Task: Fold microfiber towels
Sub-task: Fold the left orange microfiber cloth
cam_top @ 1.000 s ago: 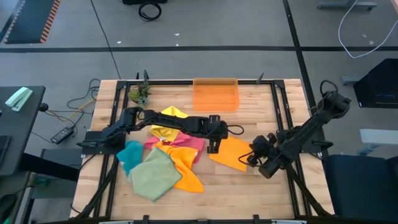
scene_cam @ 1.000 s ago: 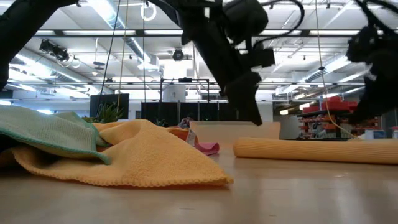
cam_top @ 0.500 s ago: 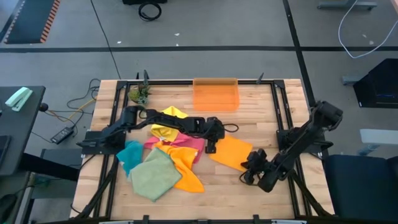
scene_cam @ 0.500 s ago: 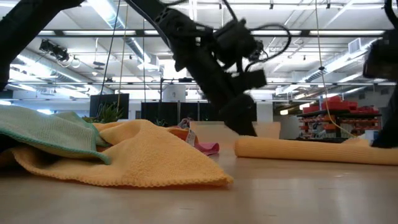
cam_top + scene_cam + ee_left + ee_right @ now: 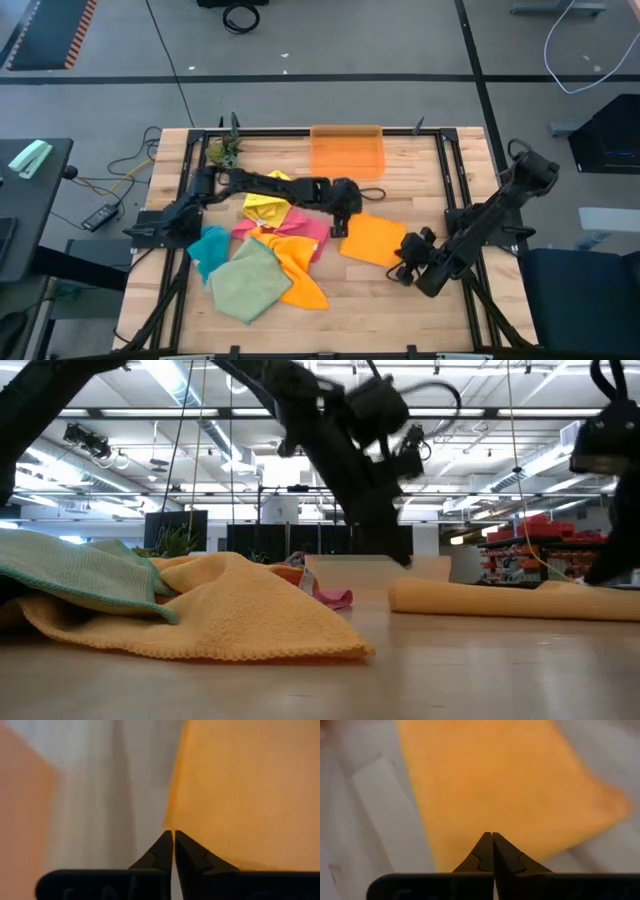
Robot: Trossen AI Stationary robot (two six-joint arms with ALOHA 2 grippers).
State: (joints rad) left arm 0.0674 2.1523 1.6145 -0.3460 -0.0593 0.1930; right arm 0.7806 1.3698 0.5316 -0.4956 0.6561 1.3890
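Note:
A folded orange towel (image 5: 375, 240) lies flat on the table right of centre; the low view shows it as a thick layered strip (image 5: 510, 600). My left gripper (image 5: 341, 228) is barely open at the towel's left edge (image 5: 200, 795). My right gripper (image 5: 404, 270) is shut over the towel's near right part (image 5: 495, 785). A loose pile of towels lies to the left: yellow (image 5: 266, 202), pink (image 5: 305, 230), orange (image 5: 298, 268), sage green (image 5: 243, 282) and teal (image 5: 208, 246). My left gripper's barely open fingertips (image 5: 173, 834) stand at the folded orange towel's left edge, slanting down from the table's left. I cannot tell whether they touch it. My right gripper's shut fingertips (image 5: 492, 836) point down at the towel's near right part. I cannot tell whether they touch it.
A translucent orange bin (image 5: 347, 152) stands at the far edge, behind the towel. A small plant (image 5: 222, 152) is at the far left corner. Black frame rails (image 5: 455, 200) run along the table's sides. Bare wood (image 5: 370, 310) shows near the front edge.
My left gripper has drawn a little toward the far edge and just begun to open. My right gripper swung toward the near edge, then came back up toward the towel's near right corner.

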